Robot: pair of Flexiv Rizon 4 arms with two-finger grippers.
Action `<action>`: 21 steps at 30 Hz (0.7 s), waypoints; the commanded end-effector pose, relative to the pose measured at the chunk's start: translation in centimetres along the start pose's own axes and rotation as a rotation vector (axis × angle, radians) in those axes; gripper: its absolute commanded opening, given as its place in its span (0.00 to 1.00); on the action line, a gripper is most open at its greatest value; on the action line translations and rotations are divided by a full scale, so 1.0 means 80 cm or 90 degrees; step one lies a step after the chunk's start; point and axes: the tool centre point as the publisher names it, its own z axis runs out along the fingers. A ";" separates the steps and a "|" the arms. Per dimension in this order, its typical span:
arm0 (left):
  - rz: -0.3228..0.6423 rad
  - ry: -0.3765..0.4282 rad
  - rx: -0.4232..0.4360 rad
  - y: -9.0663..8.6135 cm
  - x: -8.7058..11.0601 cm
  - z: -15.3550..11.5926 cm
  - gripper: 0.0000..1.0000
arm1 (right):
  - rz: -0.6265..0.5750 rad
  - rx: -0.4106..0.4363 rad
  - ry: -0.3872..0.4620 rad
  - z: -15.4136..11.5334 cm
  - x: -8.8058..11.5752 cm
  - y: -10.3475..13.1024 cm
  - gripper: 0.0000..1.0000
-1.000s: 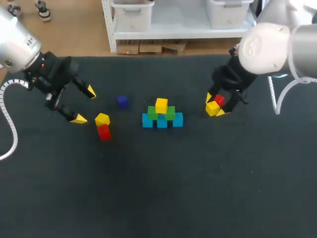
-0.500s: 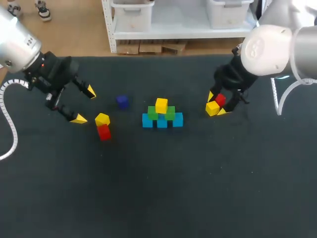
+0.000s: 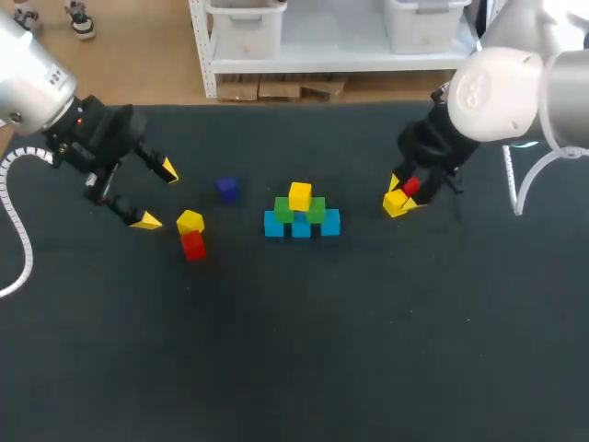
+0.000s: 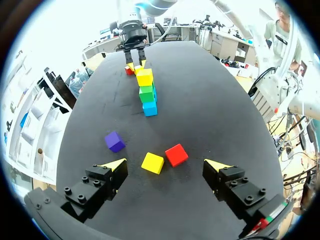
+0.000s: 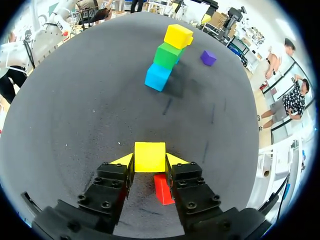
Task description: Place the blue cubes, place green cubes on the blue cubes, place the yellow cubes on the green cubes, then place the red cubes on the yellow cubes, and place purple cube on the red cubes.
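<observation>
Over the last second the right arm [image 3: 497, 87] had edged slightly toward its own side of the desk [image 3: 368, 350], and less of the nearby red cube [image 3: 410, 186] showed beside it; the left arm [image 3: 37, 87] had kept its place. The right jaws were clamped on the held yellow cube [image 5: 150, 156], one finger on each side, with that red cube lying under them, just behind the yellow one. Whether the held cube rested on the desk could not be told.

At mid-desk stood the stack: a row of blue cubes [image 3: 302, 225], green cubes [image 3: 299, 211] on them, and the top yellow cube [image 3: 300, 195] above. The purple cube [image 3: 227, 189] lay alone between the stack and the left arm. The left jaws stood wide apart, holding nothing, with the loose yellow cube [image 3: 190, 221] and the loose red cube [image 3: 193, 245] just beside each other ahead of them.
</observation>
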 end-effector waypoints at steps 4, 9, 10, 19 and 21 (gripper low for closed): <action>0.002 -0.002 -0.002 -0.001 0.002 0.000 1.00 | 0.005 0.005 -0.003 0.001 -0.002 -0.003 0.00; 0.002 -0.002 -0.002 -0.001 0.002 0.000 1.00 | 0.028 0.018 0.001 -0.008 -0.010 -0.002 0.00; 0.002 -0.002 -0.002 -0.001 0.002 0.000 1.00 | 0.044 0.023 0.002 -0.011 -0.013 -0.003 0.00; 0.002 -0.002 -0.002 -0.001 0.002 0.000 1.00 | 0.236 0.072 0.001 -0.038 -0.053 -0.012 0.00; 0.002 -0.002 -0.002 -0.001 0.002 0.000 1.00 | 0.267 0.071 0.003 -0.039 -0.063 -0.014 0.00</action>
